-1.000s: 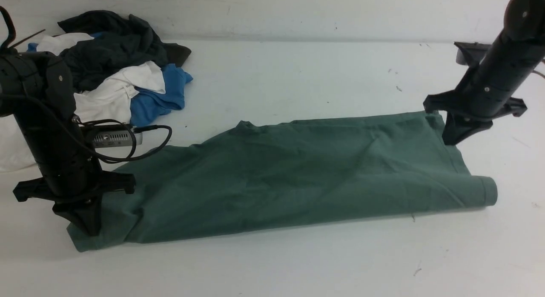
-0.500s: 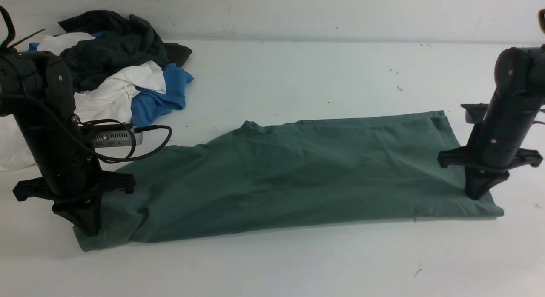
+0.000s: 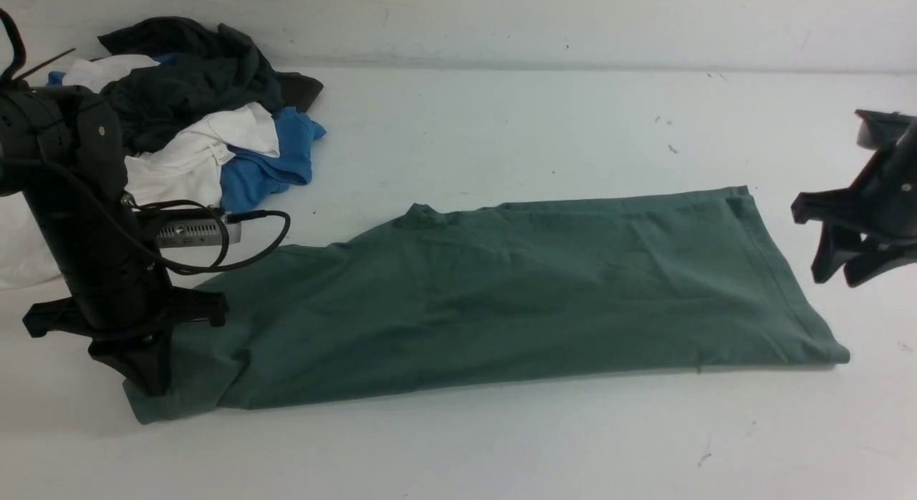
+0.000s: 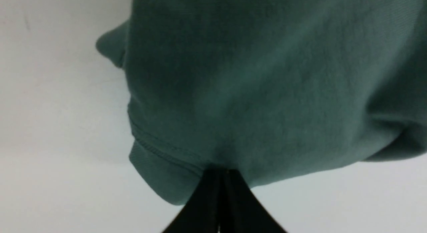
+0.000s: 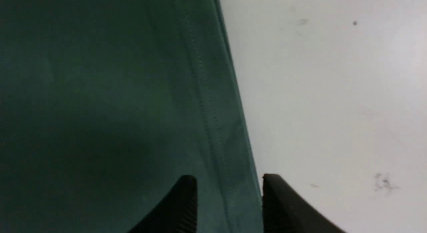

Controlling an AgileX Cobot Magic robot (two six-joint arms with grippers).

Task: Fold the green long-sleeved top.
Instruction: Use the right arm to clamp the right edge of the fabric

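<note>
Across the tabletop (image 3: 501,127) lay the green long-sleeved top (image 3: 501,299), stretched long; left end effector (image 3: 147,375) clamped its near-left corner, right end effector (image 3: 842,267) hovered, jaws apart, beside its hem.

No writing, brand, number or sign can be read in any of the views. In the far-left heap of clothes, the crumpled white cloth garment (image 3: 183,172) carries a small pale sewn-in tag (image 3: 219,154) with faint grey marks, too small to make out. Just near of that heap, the small silver metal box (image 3: 195,233) with a black cable plugged into it shows a row of tiny dark marks on its near face, and they cannot be told as letters or figures. The dull sage-green cotton long-sleeved top (image 3: 516,299) shows only plain cloth and stitched hems on the faces in view.
</note>
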